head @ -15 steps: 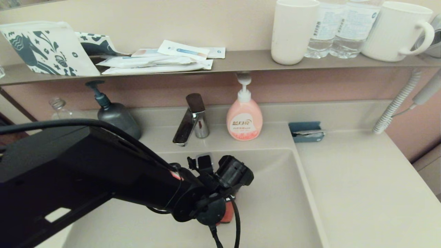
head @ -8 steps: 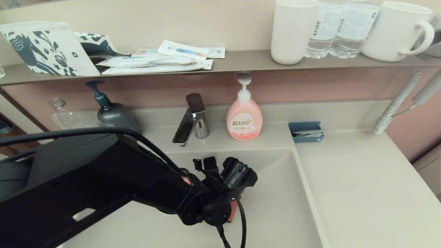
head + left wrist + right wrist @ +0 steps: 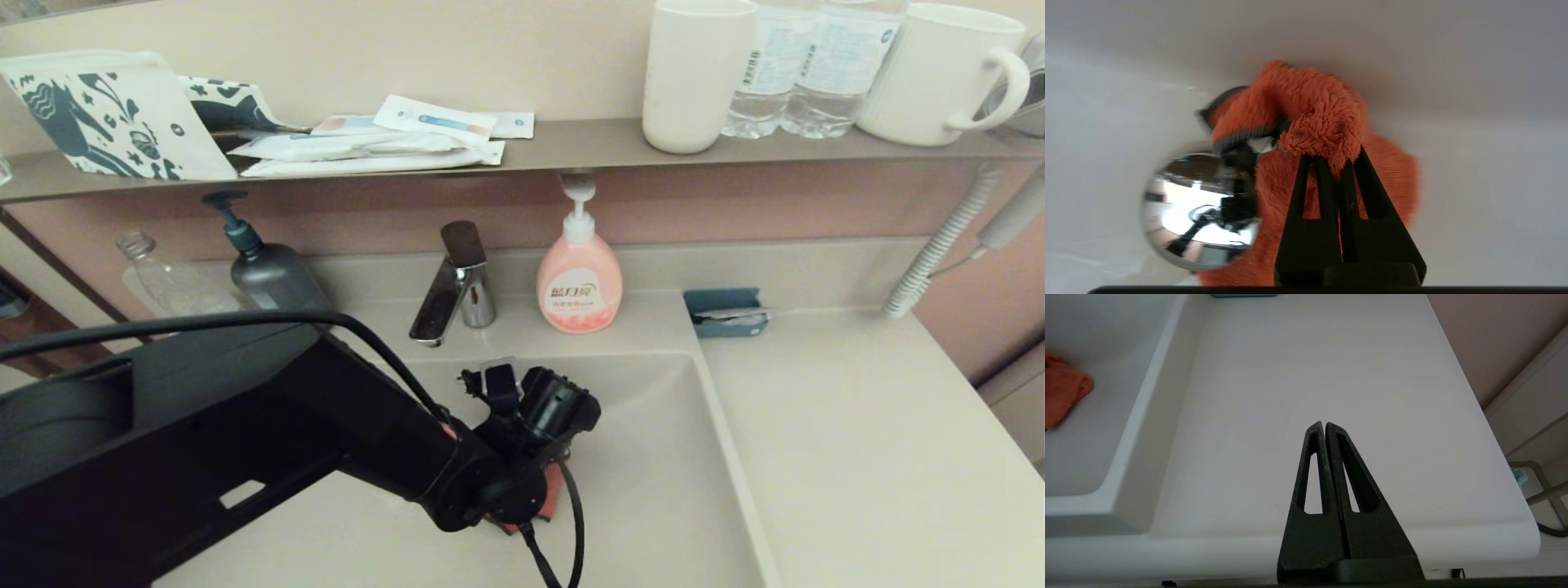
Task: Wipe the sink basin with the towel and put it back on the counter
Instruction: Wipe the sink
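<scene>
The orange-red towel [image 3: 1310, 106] lies bunched on the floor of the beige sink basin [image 3: 653, 457], right beside the chrome drain plug [image 3: 1196, 212]. My left gripper [image 3: 1331, 157] is shut on a fold of the towel and presses it down. In the head view the left wrist hides most of the towel [image 3: 553, 494]; only an orange edge shows. My right gripper [image 3: 1324, 424] is shut on nothing and hovers over the counter [image 3: 1310, 375] to the right of the basin. The towel [image 3: 1061, 392] also shows in the right wrist view.
The faucet [image 3: 453, 286], a pink soap bottle [image 3: 579, 278] and a dark pump bottle [image 3: 273, 273] stand behind the basin. A blue holder [image 3: 725, 313] sits at the counter's back. The wall shelf [image 3: 571, 143] carries cups and bottles. A coiled cord [image 3: 939, 245] hangs at right.
The left forearm has sunk lower, and the wrist has shifted slightly right and back in the basin, dragging the towel with it. The right arm has not moved.
</scene>
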